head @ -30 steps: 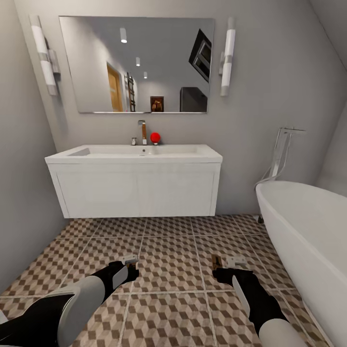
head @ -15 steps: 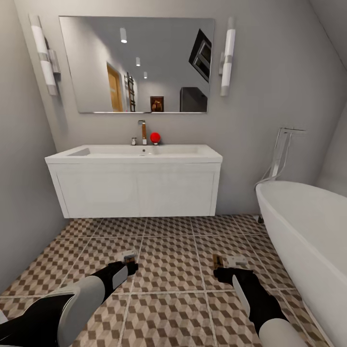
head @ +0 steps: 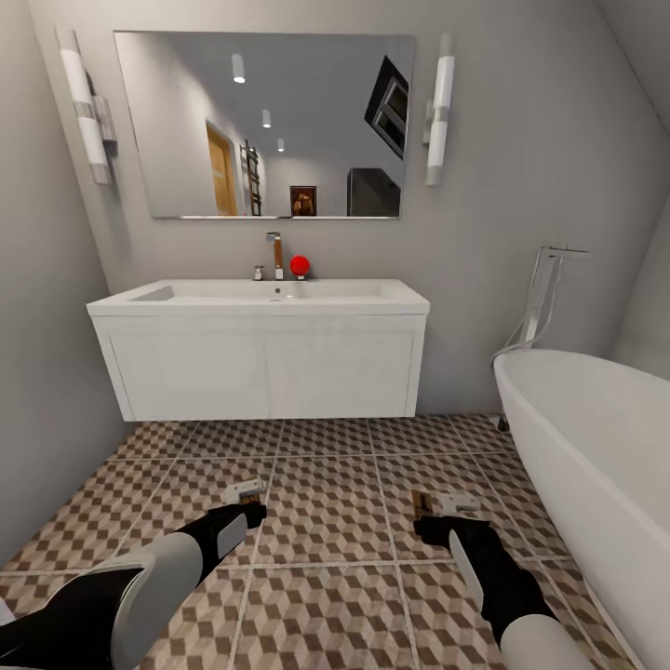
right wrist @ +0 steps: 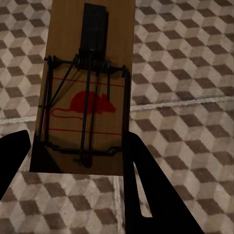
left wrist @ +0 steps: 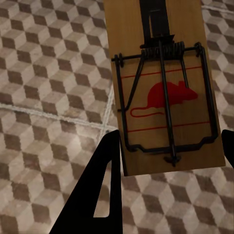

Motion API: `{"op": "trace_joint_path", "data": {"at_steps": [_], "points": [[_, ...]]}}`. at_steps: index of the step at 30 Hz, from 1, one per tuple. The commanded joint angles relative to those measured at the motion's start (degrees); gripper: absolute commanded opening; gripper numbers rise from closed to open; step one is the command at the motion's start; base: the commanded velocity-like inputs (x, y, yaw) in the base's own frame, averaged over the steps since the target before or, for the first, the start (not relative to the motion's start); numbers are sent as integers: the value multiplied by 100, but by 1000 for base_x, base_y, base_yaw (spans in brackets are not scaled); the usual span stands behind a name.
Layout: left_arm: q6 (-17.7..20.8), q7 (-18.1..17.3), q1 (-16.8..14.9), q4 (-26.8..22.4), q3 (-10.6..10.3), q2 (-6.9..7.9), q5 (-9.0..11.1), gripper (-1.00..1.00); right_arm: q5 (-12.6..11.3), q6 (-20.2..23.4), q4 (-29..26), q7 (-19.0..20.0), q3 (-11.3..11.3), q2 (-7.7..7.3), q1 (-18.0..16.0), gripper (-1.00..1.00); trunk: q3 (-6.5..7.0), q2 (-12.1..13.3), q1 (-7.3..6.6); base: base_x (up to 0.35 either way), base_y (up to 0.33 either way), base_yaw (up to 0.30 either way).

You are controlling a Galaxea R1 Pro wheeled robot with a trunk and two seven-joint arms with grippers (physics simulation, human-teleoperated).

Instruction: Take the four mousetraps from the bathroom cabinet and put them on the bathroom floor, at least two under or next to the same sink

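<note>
L gripper (left wrist: 168, 161) fingers clamped on a mousetrap (left wrist: 163, 92); R gripper (right wrist: 78, 161) likewise gripped a second mousetrap (right wrist: 87, 92). Both hung low over cube-pattern floor tiles (head: 326, 502), in front of white vanity sink (head: 261, 298), bathtub (head: 596, 437) to right.

- Mousetraps: two on the head view — a tan trap (head: 249, 496) at the left gripper's tip, a tan one (head: 421, 504) at the right gripper's tip.
- Grippers: two, left gripper (head: 249, 511) and right gripper (head: 430, 527).
- Bathroom sink (head: 261, 298): one.
- Bathtub (head: 596, 447): one.
- Mirror (head: 265, 126): one.
- Wall lights: two, one (head: 86, 112) and another (head: 439, 107).
</note>
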Motion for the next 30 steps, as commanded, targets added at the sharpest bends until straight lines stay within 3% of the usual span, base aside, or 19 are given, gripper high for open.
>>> {"op": "trace_joint_path", "data": {"at_steps": [1,8,21,25,30], "points": [[18,30,-4,-1,21,-2,35,-100,10,30,-8,-5,-17,4,-2,-100,-6,-3,-1,0,0,0],[34,35,-4,2,21,7,35,-100,9,33,-8,-5,-10,-26,-2,-100,-6,-3,-1,37,0,0],[46,44,-4,4,22,50,35,-100,16,30,-8,-15,1,-38,-2,-100,-6,-3,-1,288,0,0],[65,40,3,0,19,51,32,-100,256,-8,13,-300,-16,-23,-2,-100,-6,-3,-1,323,0,0],[69,39,4,-4,19,59,33,-100,372,-21,7,-389,-27,-1,-2,-100,-6,-3,-1,308,0,0]]}}
